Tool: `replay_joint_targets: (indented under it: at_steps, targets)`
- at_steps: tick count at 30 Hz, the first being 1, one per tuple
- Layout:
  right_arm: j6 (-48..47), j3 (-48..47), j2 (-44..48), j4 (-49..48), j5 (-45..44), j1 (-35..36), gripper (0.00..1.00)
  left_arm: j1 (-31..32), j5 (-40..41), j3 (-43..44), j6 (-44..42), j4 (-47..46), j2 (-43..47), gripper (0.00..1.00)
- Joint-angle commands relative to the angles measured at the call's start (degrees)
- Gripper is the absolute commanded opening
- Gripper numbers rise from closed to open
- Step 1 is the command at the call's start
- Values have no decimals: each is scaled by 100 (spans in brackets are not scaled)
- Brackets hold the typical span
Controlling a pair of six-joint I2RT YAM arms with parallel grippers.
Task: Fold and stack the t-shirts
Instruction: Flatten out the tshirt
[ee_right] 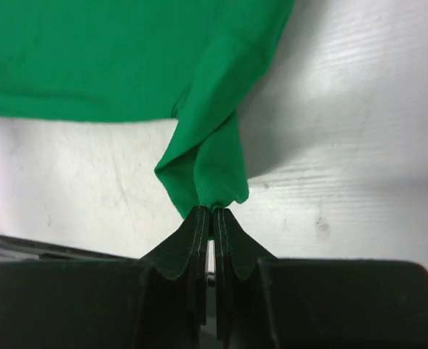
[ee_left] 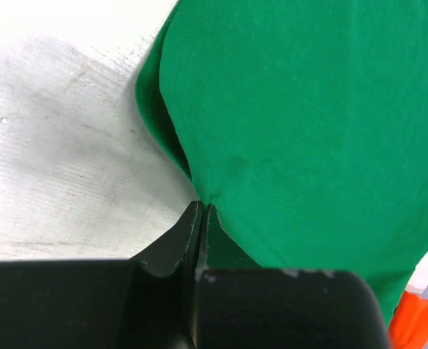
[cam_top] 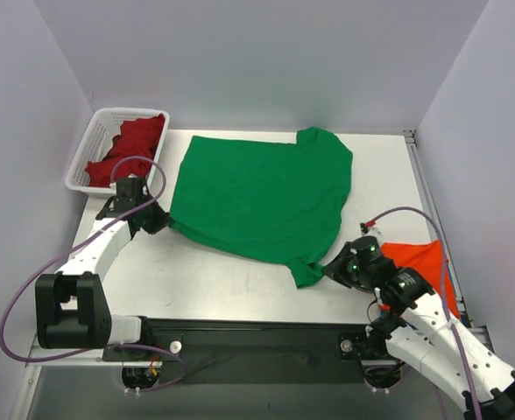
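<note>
A bright green t-shirt (cam_top: pixel 262 197) lies spread over the middle of the table. My left gripper (cam_top: pixel 163 220) is shut on its left corner, seen in the left wrist view (ee_left: pixel 201 207) with the green cloth (ee_left: pixel 301 123) pinched between the jaws. My right gripper (cam_top: pixel 332 267) is shut on the shirt's near sleeve (cam_top: pixel 306 273), seen in the right wrist view (ee_right: pixel 212 211) with the bunched green cloth (ee_right: pixel 207 171) above the tips. A dark red t-shirt (cam_top: pixel 135 144) lies in the basket. An orange t-shirt (cam_top: pixel 419 262) lies at the right under my right arm.
A white slotted basket (cam_top: pixel 95 144) stands at the table's back left corner. The orange cloth also shows at the lower right of the left wrist view (ee_left: pixel 416 323). Purple-grey walls close in the table on three sides.
</note>
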State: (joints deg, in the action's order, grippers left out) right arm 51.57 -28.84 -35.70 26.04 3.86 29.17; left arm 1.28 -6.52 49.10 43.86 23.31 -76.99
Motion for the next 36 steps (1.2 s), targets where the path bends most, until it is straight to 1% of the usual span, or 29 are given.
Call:
replay_joint_targets:
  at_steps: [1,2,4,5,7,8,9,14,16,17,21,24,25,26,27,28,29,30,31,33,34,35,36]
  targets:
    - [493,-262,-673,-292,-279,815,0,-40,-33,284,-105,-55,-53,0]
    - [607,-454,-1153,-502,-367,1045,0,-49,-16,284,-105,-63,-62,0]
    - [670,-666,-1683,-870,-719,1545,0,-49,2,302,-114,-63,-114,0]
    - [679,-910,-2234,-977,-755,1635,0,-40,11,310,-132,-46,-132,0]
    - [635,-1210,-2790,-1179,-790,1723,0,-40,20,311,-123,-63,-176,0]
    - [548,-1342,-3289,-1241,-799,1741,0,-49,2,302,-132,-81,-202,0]
    - [512,-1622,-3529,-1268,-851,1750,0,-40,2,284,-123,-90,-246,0]
    - [222,-2388,-4864,-1462,-755,1776,0,-49,-7,275,-114,-134,-317,0]
    - [134,-2705,-5217,-1470,-676,1785,0,-40,-7,275,-105,-142,-343,0]
    - [82,-2802,-5558,-1479,-624,1785,0,-49,-7,275,-114,-134,-343,0]
    - [-121,-3259,-6202,-1576,-465,1838,0,-49,-7,284,-114,-125,-360,0]
    - [-209,-3444,-6431,-1620,-439,1873,0,-40,11,293,-114,-107,-360,0]
    - [-218,-3470,-6440,-1585,-439,1873,3,-49,20,302,-114,-107,-360,0]
    - [-235,-3418,-6345,-1576,-456,1882,9,-40,20,310,-123,-99,-369,0]
    - [-261,-3374,-6274,-1576,-534,1873,21,-40,28,311,-123,-90,-369,0]
    - [-279,-3339,-6169,-1559,-570,1856,28,-40,37,311,-123,-90,-378,0]
    - [-297,-3226,-5898,-1532,-640,1856,39,-49,28,311,-114,-99,-378,0]
    - [-305,-3172,-5721,-1515,-762,1847,43,-40,37,311,-123,-90,-387,0]
    - [-306,-3111,-5537,-1471,-842,1821,45,-49,28,302,-123,-99,-387,0]
    - [-227,-2883,-4983,-1357,-983,1733,44,-40,20,319,-114,-107,-396,0]
    - [-174,-2751,-4799,-1269,-1070,1663,43,-49,28,319,-123,-107,-396,0]
    - [-130,-2619,-4475,-1251,-1054,1410,38,-40,28,319,-123,-107,-396,0]
    - [-25,-2322,-4324,-1259,-1019,1260,36,-40,20,311,-114,-107,-396,0]
